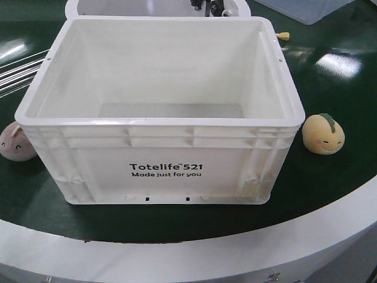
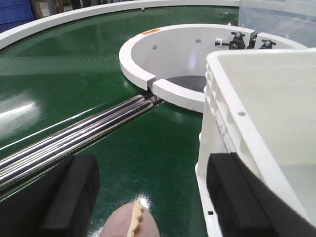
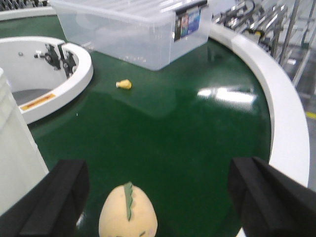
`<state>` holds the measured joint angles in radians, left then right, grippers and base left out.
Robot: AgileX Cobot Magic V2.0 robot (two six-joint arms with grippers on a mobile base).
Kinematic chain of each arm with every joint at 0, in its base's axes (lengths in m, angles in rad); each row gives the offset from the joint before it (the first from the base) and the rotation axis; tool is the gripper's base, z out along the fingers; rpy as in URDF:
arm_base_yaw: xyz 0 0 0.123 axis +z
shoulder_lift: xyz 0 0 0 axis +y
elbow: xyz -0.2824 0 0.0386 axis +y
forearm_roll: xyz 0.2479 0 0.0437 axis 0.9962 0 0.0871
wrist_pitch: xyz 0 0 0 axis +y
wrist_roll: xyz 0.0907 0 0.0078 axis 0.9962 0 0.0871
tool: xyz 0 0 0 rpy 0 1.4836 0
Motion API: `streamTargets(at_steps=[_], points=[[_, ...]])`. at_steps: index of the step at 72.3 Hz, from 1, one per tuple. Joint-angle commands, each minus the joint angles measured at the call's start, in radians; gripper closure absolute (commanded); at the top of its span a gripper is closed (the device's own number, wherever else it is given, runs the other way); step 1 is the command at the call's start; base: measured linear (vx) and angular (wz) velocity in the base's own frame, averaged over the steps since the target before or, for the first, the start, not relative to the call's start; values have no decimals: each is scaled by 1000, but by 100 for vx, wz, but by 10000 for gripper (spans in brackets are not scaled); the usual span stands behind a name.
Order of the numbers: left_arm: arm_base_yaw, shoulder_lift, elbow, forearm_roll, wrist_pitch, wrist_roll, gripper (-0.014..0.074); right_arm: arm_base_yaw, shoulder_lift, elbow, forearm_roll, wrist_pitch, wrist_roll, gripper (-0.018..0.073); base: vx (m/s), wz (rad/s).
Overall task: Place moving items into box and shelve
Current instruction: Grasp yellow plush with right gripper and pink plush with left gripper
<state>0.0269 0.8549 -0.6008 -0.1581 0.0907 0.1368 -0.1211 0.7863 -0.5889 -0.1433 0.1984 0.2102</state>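
Observation:
The white box (image 1: 159, 171) printed "Totelife 521" stands on the green belt with nothing inside. A pinkish-brown plush toy (image 1: 16, 142) lies against its left side and a yellow-orange plush toy with a green leaf (image 1: 323, 133) lies to its right. In the left wrist view my left gripper (image 2: 148, 197) is open, held back from the pinkish-brown toy (image 2: 129, 224), with the box wall (image 2: 222, 133) beside the right finger. In the right wrist view my right gripper (image 3: 158, 190) is open wide, back from the yellow-orange toy (image 3: 128, 215). Neither gripper shows in the front view.
A white ring housing (image 2: 163, 69) with black fittings sits behind the box. Shiny metal rods (image 2: 74, 136) run across the belt at left. A clear lidded bin (image 3: 133, 29) and a small yellow piece (image 3: 124, 85) lie far right. The belt's white rim (image 3: 276, 108) curves along the right.

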Motion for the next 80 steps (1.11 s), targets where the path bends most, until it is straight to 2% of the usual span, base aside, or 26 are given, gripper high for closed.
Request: streamTargets(at_steps=[1,12,21,27,34,38,46,52,80], points=[[3,-10,-36,-2,-77,1,28,-8,39,-38,8,-52,11,-34,0,0],[3,-9,-36,-2,-78,2,28,-8,169,-96,42,-4,5,-25,0,0],[3,-4,-36,-2,-78,2,28,-8,305,-222,48,82,-7,-25,0,0],[3,-4,-36,-2,-78,2,28,-8,396,-312,75,159,-52,-25,0,0],[3,-4,-36,-2,-78,2,28,-8,499,-415,167,248,-171,-25,0,0],[3,-4,-36,-2,-77,2,28,-8,560,-459,252,283,-249,-25,0,0],[3,-4,-36,-2,-75,2,28,-8,647,-518,414,333,-416,-25,0,0],[3,-4,-36,-2,-72,2,28,-8,702,-532,484,342,-497,-25,0,0],[3,-4,-36,-2,-71,2,28,-8,838,-535,478,363,-524,-25,0,0]])
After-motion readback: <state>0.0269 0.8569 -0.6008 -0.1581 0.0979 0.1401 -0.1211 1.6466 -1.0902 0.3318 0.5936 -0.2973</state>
